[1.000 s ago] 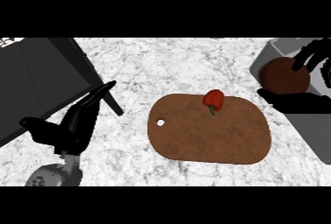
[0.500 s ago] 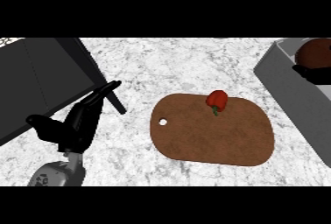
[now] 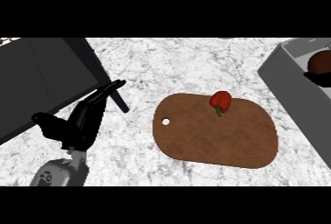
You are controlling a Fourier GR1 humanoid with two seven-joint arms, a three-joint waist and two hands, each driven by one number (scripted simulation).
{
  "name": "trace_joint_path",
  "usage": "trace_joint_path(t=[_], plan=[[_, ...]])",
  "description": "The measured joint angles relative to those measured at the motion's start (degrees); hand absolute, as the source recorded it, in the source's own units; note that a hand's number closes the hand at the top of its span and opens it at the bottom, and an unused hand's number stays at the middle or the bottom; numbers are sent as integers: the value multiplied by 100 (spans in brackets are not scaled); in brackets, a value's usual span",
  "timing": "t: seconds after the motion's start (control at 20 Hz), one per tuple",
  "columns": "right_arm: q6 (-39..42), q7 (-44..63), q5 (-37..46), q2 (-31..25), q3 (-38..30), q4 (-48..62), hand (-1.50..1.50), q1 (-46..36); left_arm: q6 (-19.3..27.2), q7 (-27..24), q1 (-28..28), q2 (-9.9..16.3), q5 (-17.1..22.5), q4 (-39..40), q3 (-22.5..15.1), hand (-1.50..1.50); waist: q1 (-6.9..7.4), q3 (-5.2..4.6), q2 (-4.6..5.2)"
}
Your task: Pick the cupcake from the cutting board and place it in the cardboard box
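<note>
While the left hand (image 3: 77,122) rests with fingers straight near the table's left edge | right hand (image 3: 318,78) barely shows, fingers cannot be told | cupcake (image 3: 319,62) in box (image 3: 284,83) at right edge | red pepper (image 3: 220,100) on cutting board (image 3: 213,135) | no readable writing

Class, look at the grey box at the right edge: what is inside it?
Inside the box sits a dark brown cupcake. A black shape, probably the right hand, covers its lower part. The box's floor runs out of view.
</note>
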Motion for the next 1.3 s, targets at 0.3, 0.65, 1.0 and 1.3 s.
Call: trace_joint_path(t=[0.3, 0.65, 1.0, 1.3], plan=[[505, -294, 210, -184, 152, 1320, -150, -259, 13, 47, -91, -31, -22, 62, -39, 0, 80, -22, -5], [-445, -1385, -289, -50, -509, 2107, -150, -613, -33, 45, -30, 16, 3, 26, -31, 0, 63, 8, -8], [-819, -2292, -1409, 206, -1495, 2387, -150, -1016, -70, 29, 69, 80, 8, -18, 6, 0, -13, 22, -32], [-21, -2393, -2636, 102, -2503, 2828, -150, -1388, 28, 66, 187, 95, -34, -101, 50, 0, -80, 20, -56]])
